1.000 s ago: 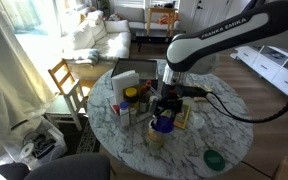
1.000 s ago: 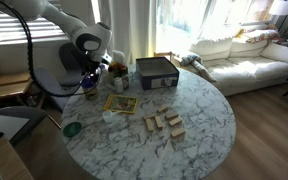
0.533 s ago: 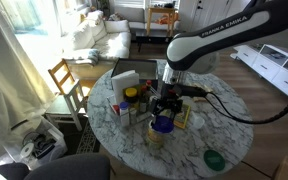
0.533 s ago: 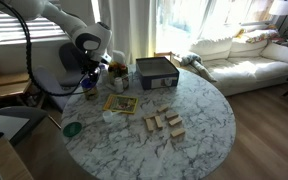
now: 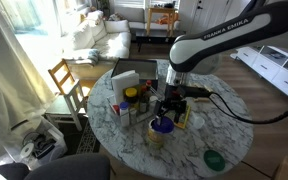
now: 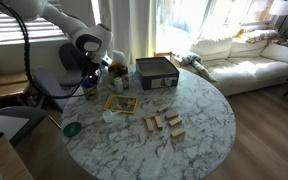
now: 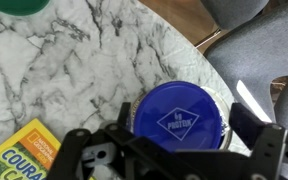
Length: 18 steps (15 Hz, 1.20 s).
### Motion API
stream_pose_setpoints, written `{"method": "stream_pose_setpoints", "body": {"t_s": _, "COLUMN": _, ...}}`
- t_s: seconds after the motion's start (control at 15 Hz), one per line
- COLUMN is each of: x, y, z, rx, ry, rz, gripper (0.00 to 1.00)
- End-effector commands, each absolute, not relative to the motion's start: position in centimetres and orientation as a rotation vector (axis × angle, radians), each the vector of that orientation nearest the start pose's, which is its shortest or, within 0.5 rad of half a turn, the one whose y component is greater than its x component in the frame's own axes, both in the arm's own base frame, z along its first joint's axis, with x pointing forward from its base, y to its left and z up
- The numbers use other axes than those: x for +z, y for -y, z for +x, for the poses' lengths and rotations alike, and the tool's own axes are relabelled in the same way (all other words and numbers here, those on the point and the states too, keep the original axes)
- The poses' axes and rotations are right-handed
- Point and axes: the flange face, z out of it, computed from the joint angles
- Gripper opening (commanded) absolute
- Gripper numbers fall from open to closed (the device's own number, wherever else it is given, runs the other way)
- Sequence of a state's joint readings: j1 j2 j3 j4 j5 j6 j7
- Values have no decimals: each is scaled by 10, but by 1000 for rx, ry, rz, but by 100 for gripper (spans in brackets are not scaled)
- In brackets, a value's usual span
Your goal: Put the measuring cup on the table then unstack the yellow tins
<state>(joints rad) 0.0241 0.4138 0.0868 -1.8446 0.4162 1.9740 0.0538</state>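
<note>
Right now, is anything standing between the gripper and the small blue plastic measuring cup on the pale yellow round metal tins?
Nothing visible does. The open gripper hangs directly above the small blue plastic measuring cup, and the wrist view shows the cup's top uncovered.

the table (image 7: 94,60) is showing a smooth, shiny top like white stone with grey veins. the measuring cup (image 7: 192,117) is looking like smooth blue plastic — its flat face is gleaming a little. the yellow tins (image 5: 157,138) are looking like pale metal. the wooden blocks (image 6: 164,124) are looking bare and dull — the book (image 7: 24,152) is showing a glossy paper cover.
</note>
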Motion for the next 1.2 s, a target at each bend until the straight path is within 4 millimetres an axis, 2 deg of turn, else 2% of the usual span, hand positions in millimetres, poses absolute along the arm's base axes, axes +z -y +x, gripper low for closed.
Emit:
{"method": "stream_pose_setpoints", "body": {"t_s": 0.0, "x": 281, "y": -89, "z": 594, "rx": 469, "ry": -234, "rz": -2757, "gripper": 100}}
{"method": "stream_pose_setpoints", "body": {"t_s": 1.13, "x": 284, "y": -117, "z": 597, "rx": 470, "ry": -152, "rz": -2753, "gripper": 100}}
